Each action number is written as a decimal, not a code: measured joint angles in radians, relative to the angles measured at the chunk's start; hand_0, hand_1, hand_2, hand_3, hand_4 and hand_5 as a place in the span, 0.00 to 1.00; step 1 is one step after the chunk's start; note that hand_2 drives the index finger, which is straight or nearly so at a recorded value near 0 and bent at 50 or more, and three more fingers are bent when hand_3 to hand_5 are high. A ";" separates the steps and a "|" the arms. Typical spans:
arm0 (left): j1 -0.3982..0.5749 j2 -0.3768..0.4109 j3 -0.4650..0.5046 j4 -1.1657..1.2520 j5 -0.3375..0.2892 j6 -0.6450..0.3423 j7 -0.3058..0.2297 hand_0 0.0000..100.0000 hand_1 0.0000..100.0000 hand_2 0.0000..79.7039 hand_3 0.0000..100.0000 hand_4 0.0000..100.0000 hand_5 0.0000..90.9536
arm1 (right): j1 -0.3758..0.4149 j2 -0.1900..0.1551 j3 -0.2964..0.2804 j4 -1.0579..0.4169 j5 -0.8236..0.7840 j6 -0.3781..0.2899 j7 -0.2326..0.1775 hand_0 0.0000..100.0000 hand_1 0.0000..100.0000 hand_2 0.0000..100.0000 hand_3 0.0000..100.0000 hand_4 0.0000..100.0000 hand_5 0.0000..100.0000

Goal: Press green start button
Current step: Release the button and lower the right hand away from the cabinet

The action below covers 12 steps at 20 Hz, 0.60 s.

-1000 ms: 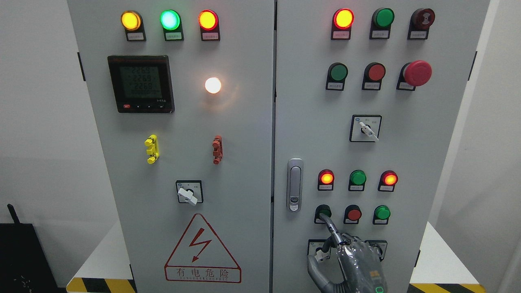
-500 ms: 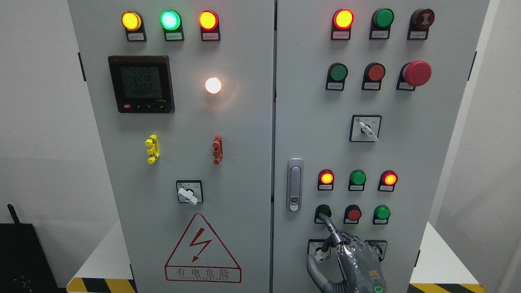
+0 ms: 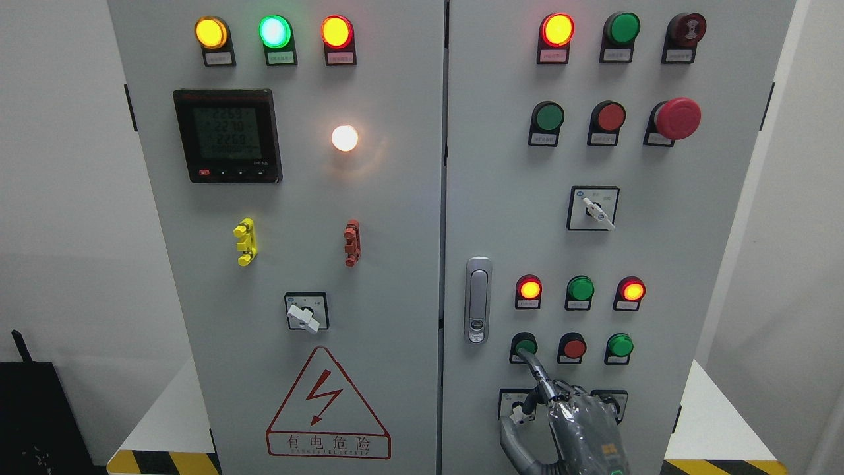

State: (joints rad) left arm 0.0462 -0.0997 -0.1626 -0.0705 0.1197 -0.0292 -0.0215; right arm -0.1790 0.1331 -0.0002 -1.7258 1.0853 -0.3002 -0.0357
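The right hand (image 3: 580, 429) has sunk slightly since a second ago, index fingertip (image 3: 526, 356) still on the green start button (image 3: 525, 344), low on the right door; other fingers curl away, gripping nothing, so one digit presses.

Bright, even, diffuse light covers the grey cabinet (image 3: 395, 264), and shadows stay faint. The white indicator lamp (image 3: 345, 138) blooms into a warm halo on the door. The lit red lamp (image 3: 558, 29) looks overexposed, yellow at its centre. Focus is sharp throughout, though the cabinet's sides lean inward toward the bottom.
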 measured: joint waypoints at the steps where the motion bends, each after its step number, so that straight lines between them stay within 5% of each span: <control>1: 0.000 0.000 0.000 0.000 0.000 0.000 0.000 0.12 0.56 0.00 0.00 0.00 0.00 | 0.005 0.000 0.000 -0.008 -0.007 0.000 -0.001 0.65 0.39 0.00 0.66 0.60 0.49; 12: 0.000 0.000 0.000 0.000 0.000 0.000 0.000 0.12 0.56 0.00 0.00 0.00 0.00 | 0.081 0.000 0.000 -0.087 -0.167 0.000 0.009 0.77 0.38 0.00 0.58 0.50 0.31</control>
State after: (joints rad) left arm 0.0462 -0.0997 -0.1626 -0.0705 0.1196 -0.0293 -0.0215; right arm -0.0977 0.1334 0.0000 -1.8126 0.9179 -0.3004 -0.0270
